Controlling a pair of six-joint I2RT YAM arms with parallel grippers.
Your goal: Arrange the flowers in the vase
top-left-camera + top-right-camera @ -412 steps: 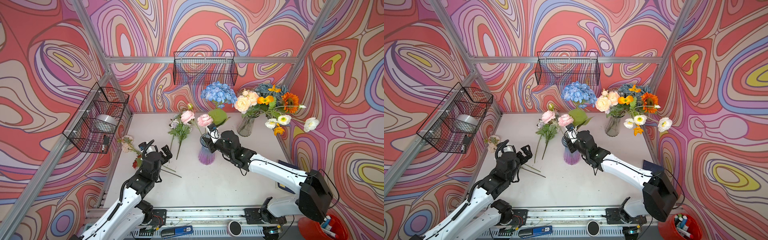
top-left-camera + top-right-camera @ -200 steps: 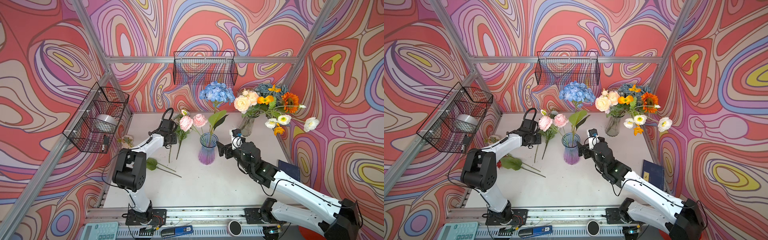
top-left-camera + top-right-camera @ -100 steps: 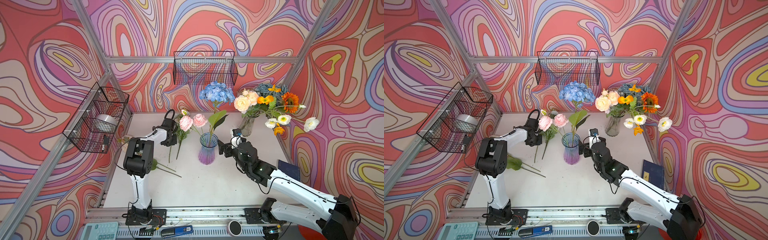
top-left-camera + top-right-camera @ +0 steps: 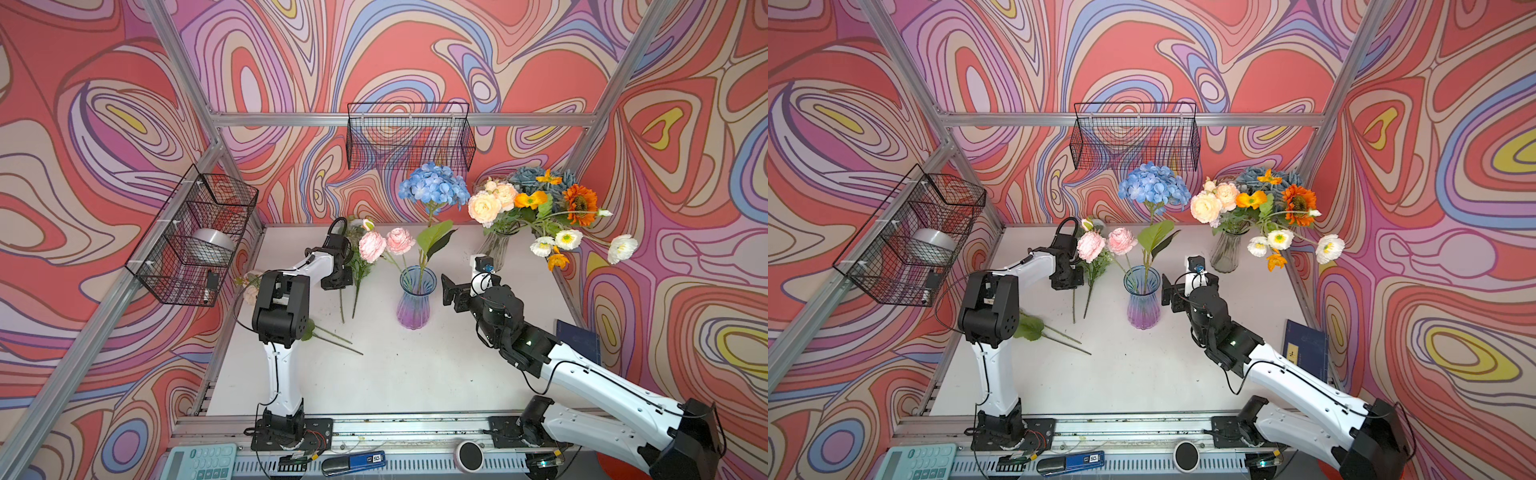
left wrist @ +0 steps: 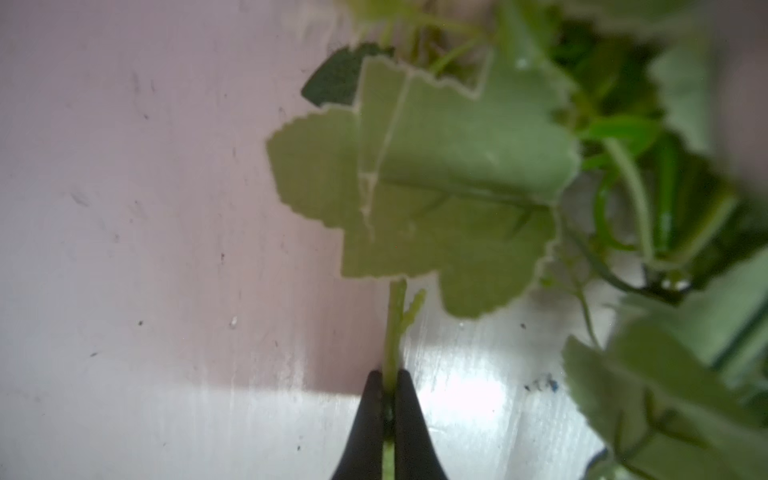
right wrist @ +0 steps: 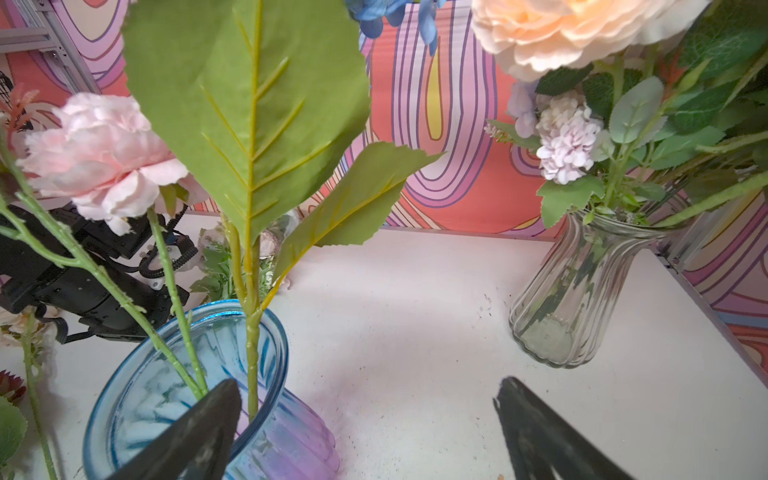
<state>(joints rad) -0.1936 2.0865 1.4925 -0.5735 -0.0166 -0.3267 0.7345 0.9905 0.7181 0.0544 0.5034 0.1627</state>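
The right pincer (image 6: 365, 384) gapes wide just beside the blue-purple vase (image 4: 413, 305), which holds a blue hydrangea (image 4: 434, 193) and two pink flowers (image 4: 372, 246). Only the left wrist view shows the left pincer (image 5: 388, 395) clamped on a loose flower's green stem (image 5: 395, 324) at the surface (image 4: 415, 374); a second ago it was wide open. Behind, a clear glass vase (image 4: 496, 251) carries a mixed bouquet (image 4: 536, 203).

Glossy ribbed glass vase (image 6: 291, 432), matt tabletop (image 6: 415, 311)
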